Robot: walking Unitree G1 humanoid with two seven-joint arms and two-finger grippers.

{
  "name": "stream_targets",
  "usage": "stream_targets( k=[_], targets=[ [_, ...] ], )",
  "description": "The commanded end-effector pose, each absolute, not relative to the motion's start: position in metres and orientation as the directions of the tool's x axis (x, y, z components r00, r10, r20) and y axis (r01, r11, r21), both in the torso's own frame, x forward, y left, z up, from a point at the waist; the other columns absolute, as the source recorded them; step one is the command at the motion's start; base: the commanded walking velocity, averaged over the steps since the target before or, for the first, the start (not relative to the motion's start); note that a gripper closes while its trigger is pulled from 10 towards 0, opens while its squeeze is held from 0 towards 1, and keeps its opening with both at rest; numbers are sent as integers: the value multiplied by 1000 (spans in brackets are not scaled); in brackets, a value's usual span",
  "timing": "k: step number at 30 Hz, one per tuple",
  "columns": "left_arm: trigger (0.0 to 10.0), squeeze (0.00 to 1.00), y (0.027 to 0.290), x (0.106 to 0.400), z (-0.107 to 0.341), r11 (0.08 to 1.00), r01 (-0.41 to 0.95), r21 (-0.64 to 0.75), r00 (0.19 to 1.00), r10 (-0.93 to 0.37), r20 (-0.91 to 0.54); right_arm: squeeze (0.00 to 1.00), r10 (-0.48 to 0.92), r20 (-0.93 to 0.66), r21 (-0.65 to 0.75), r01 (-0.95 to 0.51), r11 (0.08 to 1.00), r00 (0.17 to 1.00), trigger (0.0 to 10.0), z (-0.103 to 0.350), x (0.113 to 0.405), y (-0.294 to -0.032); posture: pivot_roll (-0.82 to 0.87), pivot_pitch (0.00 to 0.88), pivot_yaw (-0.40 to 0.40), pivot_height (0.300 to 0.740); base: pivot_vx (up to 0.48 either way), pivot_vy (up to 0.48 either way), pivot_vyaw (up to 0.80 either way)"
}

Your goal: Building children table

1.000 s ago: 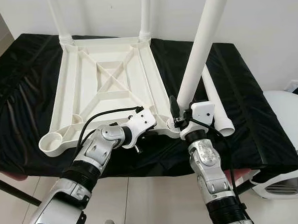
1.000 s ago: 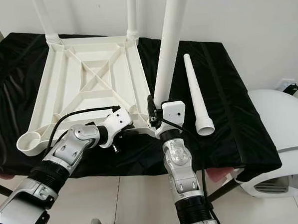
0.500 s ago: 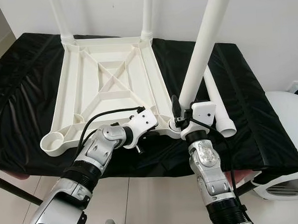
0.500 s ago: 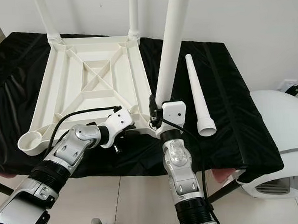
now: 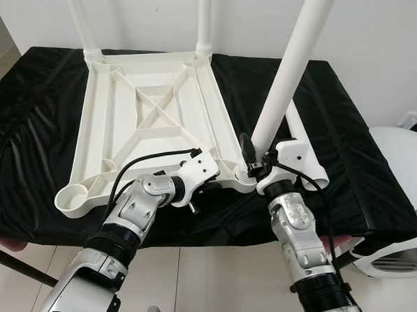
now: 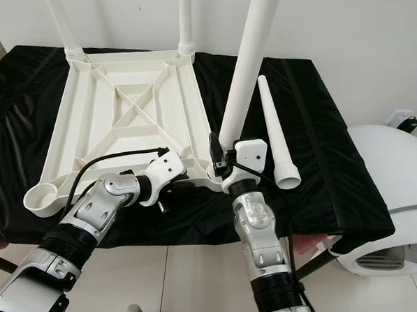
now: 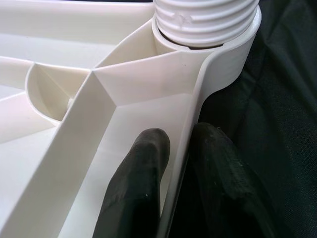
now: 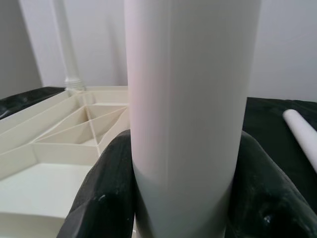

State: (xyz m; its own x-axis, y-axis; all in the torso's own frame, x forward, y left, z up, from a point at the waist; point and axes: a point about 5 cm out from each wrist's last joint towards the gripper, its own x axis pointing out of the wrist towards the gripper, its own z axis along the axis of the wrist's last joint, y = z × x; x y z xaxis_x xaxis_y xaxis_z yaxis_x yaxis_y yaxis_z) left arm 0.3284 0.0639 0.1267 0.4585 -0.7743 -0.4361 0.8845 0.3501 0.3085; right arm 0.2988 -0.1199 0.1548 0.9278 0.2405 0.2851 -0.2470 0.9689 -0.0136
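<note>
Two far legs stand fitted in the upturned table frame. The right hand grips a third leg, tilted in the near-right socket; the left hand pinches the frame's rim. A fourth leg lies unfitted on the black cloth.

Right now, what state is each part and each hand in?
Tabletop: upside down on the black cloth, ribs up.
Two far legs: upright in their corner sockets.
Third leg: threaded end at the near right socket, leaning to the right.
Fourth leg: loose, lying on the cloth.
Near left socket: empty.
Left hand: shut on the tabletop rim.
Right hand: shut on the third leg.
</note>
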Motion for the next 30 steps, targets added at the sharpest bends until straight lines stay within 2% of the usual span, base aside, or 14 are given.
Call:
stream_targets(
  k=[1, 6, 13, 18, 30],
  targets=[
    [10000, 0, 61, 328, 134, 301, 891, 339, 432, -791, -433, 0, 183, 120, -5, -183, 983, 976, 10000, 124, 300, -146, 6, 27, -28, 740, 0, 0, 0],
    [10000, 0, 61, 328, 135, 304, 890, 339, 434, -793, -429, 0, 220, 83, -56, -216, 975, 972, 10000, 121, 305, -159, 6, 31, -32, 740, 0, 0, 0],
    [10000, 0, 61, 328, 135, 308, 890, 337, 436, -792, -427, 0, 283, 76, -57, -279, 958, 956, 10000, 120, 305, -157, 9, 33, -33, 740, 0, 0, 0],
    [10000, 0, 63, 329, 135, 309, 888, 340, 438, -790, -428, 0, 402, 87, -37, -400, 916, 912, 10000, 123, 304, -157, 10, 35, -32, 740, 0, 0, 0],
    [10000, 0, 62, 329, 136, 307, 889, 340, 437, -792, -426, 0, 530, 79, -4, -531, 847, 844, 10000, 123, 307, -174, 7, 38, -34, 740, 0, 0, 0]
  ],
)
